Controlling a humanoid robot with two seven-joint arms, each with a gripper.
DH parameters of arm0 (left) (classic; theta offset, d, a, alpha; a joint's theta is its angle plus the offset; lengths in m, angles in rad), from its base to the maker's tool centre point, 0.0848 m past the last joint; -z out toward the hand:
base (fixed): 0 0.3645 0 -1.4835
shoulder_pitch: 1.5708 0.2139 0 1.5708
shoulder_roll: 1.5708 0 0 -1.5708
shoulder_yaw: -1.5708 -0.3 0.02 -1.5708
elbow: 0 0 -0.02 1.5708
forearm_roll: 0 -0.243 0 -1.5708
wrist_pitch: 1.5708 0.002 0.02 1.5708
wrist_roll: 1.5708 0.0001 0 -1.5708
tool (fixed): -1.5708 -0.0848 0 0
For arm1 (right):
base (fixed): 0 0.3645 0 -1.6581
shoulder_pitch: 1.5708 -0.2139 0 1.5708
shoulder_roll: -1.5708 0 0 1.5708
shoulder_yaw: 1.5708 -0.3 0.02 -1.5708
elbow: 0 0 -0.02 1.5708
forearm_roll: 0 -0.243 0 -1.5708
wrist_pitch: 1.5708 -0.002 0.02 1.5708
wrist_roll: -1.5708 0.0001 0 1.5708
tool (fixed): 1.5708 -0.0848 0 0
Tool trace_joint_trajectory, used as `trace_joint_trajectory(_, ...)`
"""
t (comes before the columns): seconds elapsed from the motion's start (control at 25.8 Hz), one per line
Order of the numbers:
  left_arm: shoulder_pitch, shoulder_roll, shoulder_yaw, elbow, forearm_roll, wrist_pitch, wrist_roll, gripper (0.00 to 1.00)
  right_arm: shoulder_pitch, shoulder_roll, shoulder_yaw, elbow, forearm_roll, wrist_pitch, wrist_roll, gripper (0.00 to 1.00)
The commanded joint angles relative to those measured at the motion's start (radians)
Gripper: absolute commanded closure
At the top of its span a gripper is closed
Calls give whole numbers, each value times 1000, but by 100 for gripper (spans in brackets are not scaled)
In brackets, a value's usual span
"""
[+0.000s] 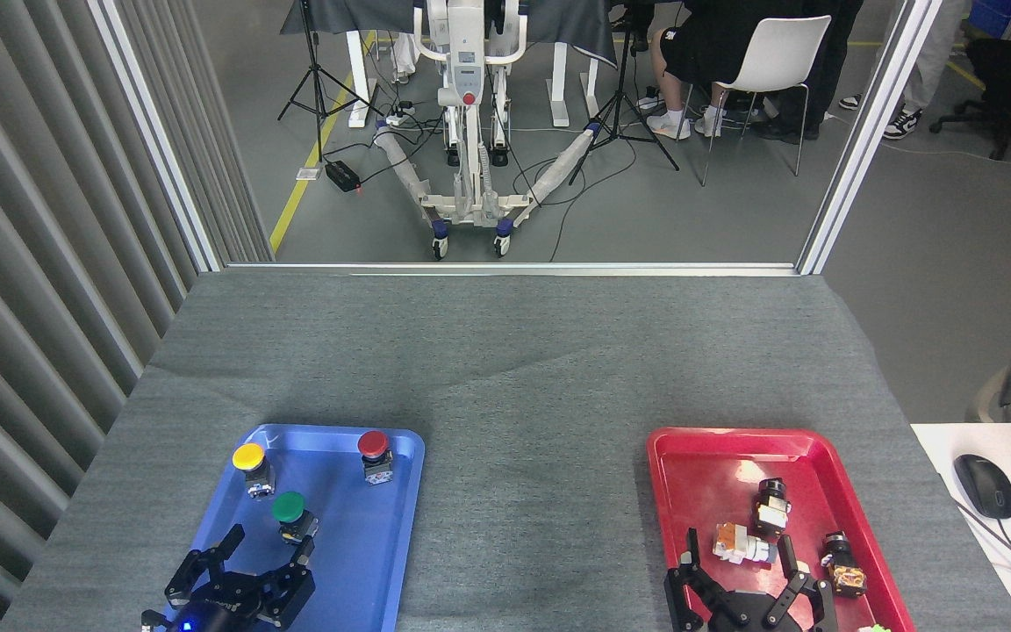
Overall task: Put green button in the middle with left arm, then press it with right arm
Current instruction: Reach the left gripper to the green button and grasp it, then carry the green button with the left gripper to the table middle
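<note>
Standing in the blue tray (400, 527) are three buttons: one green button (291, 513), one yellow (250, 465), one red (374, 452). Just behind the green one, the left gripper (264, 549) has its fingers spread wide, holding nothing. Over the red tray (699, 456), the right gripper (738, 562) is also spread, beside three small parts.

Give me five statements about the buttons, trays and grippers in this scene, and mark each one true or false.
1. The green button sits in the blue tray. True.
2. The left gripper holds the green button. False: it is open, just short of it.
3. The red button lies in the red tray. False: it is in the blue tray.
4. The right gripper is open over the red tray. True.
5. The yellow button is on the cloth. False: it is in the blue tray.
</note>
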Motion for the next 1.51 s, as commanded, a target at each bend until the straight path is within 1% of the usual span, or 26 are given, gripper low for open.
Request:
trace_joint_trajectory(0.0,-35,4,0,46,-25,-12,0,1,2,0,0,0,0,1,0,0)
trace_joint_trajectory(0.12,-67,4,0,92,-33,-38,-2,1,0,-2,-1,2,0,1,0,0)
trace_joint_trajectory(0.27,-103,4,0,140,-58,-42,0,1,2,-2,-1,0,0,1,0,0)
trace_joint_trajectory(0.43,-126,4,-8,168,-58,-44,0,2,0,-2,-1,2,0,1,0,0)
trace_joint_trajectory(0.54,-132,4,-11,174,-58,-42,0,4,2,0,-1,0,0,1,0,0)
trace_joint_trajectory(0.7,-150,4,-14,206,-58,-42,-2,21,0,0,-1,0,0,1,0,0)
trace_joint_trajectory(0.89,-155,4,-15,224,-58,-44,-2,37,2,0,-1,0,0,1,0,0)
trace_joint_trajectory(1.24,-152,11,-15,215,-59,-87,1,84,0,0,-1,0,2,1,0,0)
trace_joint_trajectory(1.32,-152,28,-15,209,-58,-107,4,92,2,0,-1,0,2,1,0,0)
trace_joint_trajectory(1.39,-152,33,-15,192,-55,-131,8,97,2,2,-1,0,2,1,0,0)
trace_joint_trajectory(1.47,-144,37,-14,137,-47,-148,8,99,0,8,-1,0,2,0,0,0)
